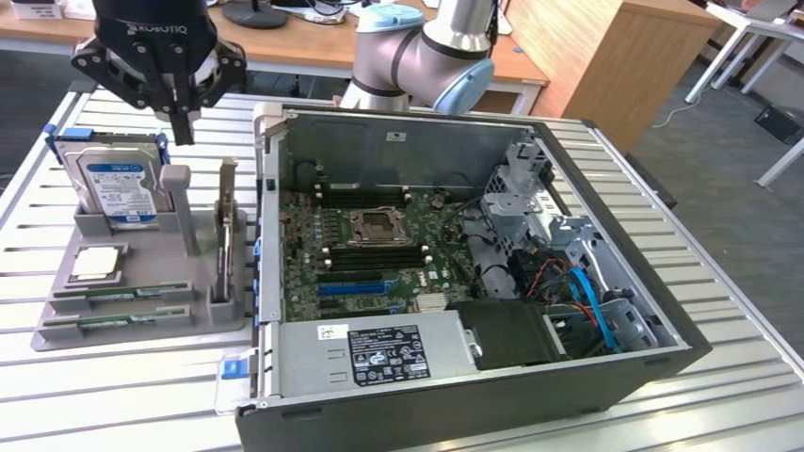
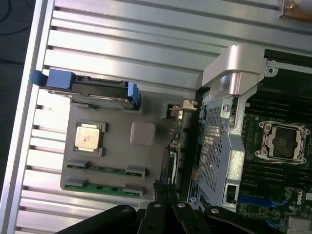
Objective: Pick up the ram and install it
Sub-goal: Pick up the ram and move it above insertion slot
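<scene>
The ram (image 1: 120, 294) sits in a slot of the grey holder tray (image 1: 138, 336) on the exterior view's left, with a twin stick (image 1: 113, 321) just beside it towards the tray's front edge. Whether it lies flat or stands on edge I cannot tell. It is well apart from the gripper (image 1: 184, 127), which hangs above the hard drive (image 1: 120, 179) at the tray's far end, fingers pressed together with nothing between them. I judge the stick light and stiff but thin and fragile: the board would not bear bending, and the contact edge is best left untouched. The soundest hold looks to be on the bare middle stretch between the grey clips that cradle its two ends. Its smooth faces may slip in a weak pinch. The tray rests on a slatted metal tabletop (image 1: 101, 395), ridged rather than flat, just beside the open computer case (image 1: 440, 419), whose motherboard (image 1: 434, 235) faces up. Behind stands a wooden desk (image 1: 289, 47) over a dark floor
</scene>
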Robot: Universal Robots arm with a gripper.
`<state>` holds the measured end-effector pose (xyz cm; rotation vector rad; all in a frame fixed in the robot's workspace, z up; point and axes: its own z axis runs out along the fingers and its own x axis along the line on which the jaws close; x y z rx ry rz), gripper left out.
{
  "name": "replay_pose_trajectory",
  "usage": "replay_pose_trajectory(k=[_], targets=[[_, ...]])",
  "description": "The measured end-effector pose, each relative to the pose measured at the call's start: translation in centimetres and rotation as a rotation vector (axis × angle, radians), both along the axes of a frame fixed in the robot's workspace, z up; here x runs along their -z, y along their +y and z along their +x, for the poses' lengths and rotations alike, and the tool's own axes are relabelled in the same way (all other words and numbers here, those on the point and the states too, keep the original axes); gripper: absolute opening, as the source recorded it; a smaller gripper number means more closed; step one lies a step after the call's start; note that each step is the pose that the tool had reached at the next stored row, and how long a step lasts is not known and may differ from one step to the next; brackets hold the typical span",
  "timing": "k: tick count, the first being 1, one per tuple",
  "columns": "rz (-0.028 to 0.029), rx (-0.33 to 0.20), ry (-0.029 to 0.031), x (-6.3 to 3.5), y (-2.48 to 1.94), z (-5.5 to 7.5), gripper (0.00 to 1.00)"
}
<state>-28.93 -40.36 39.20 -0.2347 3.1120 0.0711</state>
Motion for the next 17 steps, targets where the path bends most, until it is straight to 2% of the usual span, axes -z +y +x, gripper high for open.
replay_pose_trajectory(k=[17], targets=[[-0.0006, -0.308, 0.0, 0.0, 0.0, 0.0, 0.11]])
